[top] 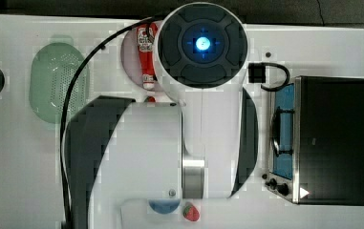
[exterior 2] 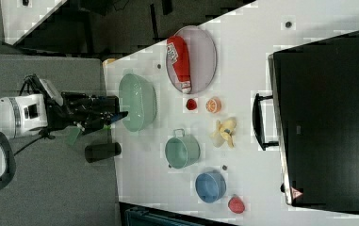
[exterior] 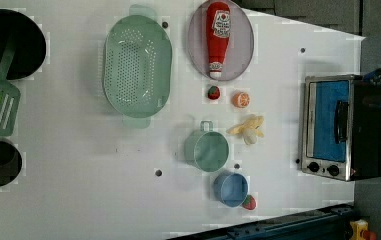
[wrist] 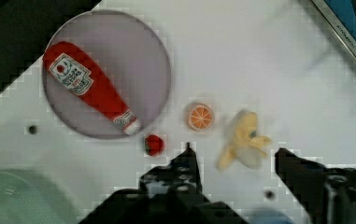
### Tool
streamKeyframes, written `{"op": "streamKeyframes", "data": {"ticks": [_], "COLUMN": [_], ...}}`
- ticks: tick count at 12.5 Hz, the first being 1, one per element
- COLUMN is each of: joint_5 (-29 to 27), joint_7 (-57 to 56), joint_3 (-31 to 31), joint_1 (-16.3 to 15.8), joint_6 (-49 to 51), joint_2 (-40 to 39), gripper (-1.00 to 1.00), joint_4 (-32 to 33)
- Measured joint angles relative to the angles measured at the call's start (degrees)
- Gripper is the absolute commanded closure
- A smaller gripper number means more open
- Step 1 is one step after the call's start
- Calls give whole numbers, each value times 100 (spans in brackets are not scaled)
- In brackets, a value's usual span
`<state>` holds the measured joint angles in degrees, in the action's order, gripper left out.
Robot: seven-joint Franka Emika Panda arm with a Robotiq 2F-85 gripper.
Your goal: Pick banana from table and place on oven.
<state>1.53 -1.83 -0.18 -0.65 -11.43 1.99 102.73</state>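
Hand (wrist: 234,154) spread, empty, lined up over banana (wrist: 243,142) on tabletop (wrist: 269,70); oven (exterior: 345,127) top free for it.

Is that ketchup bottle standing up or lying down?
Lying down: the ketchup bottle rests on its side across the round plate, label facing up.

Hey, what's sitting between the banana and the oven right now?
Nothing. In the left view, the stretch of table between the banana and the oven is bare white surface. The right view shows the same gap.
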Motion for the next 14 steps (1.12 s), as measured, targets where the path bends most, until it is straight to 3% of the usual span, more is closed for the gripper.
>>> {"op": "streamKeyframes", "data": {"ticks": [3, 6, 10, 14], "joint_5": [30, 45, 30, 59], "joint_7": [56, 155, 316, 358], "joint_3": [-74, -166, -36, -108], "joint_1": [39, 139, 107, 126], "joint_6": [867, 771, 201, -943], "joint_2": [1844, 2954, 2719, 1704], "gripper": [-99, -100, -100, -100], "joint_4": [1690, 1869, 1768, 2630]}}
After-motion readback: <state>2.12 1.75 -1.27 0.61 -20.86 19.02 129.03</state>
